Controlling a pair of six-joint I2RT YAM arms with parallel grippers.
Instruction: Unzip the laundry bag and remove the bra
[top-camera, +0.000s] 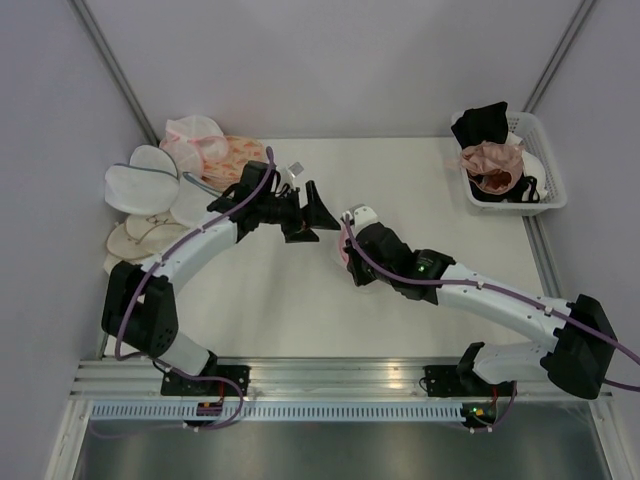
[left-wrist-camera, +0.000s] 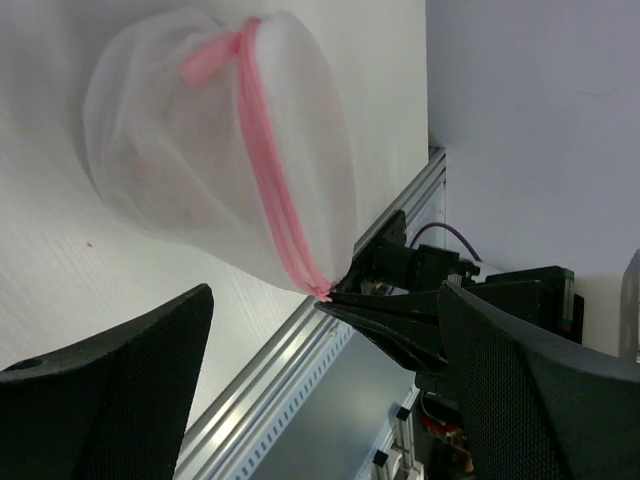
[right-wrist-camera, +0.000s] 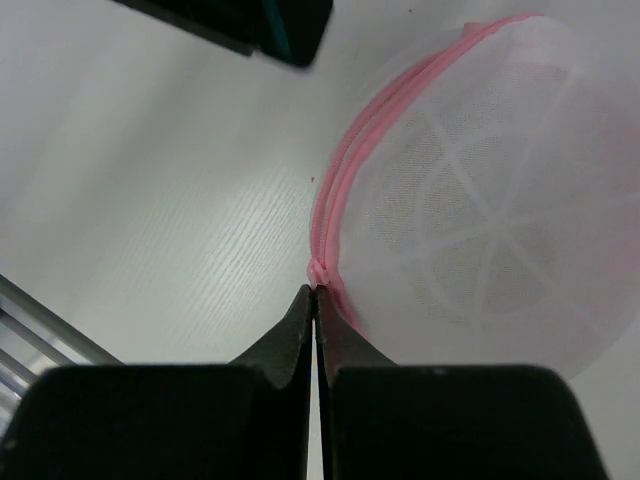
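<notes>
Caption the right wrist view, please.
Right gripper, shut, pinching the pink zipper rim of a white mesh laundry bag.

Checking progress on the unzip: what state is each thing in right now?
laundry bag, zipper shut along the visible rim.
right gripper, shut on the laundry bag's pink zipper rim.
left gripper, open, holding nothing, facing the bag.
basket, upright, holding black and pink garments.

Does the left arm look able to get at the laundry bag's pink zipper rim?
Probably yes. The left tool is open and faces the laundry bag; its zipper rim lies exposed with nothing between. The right tool pinches only one end.
</notes>
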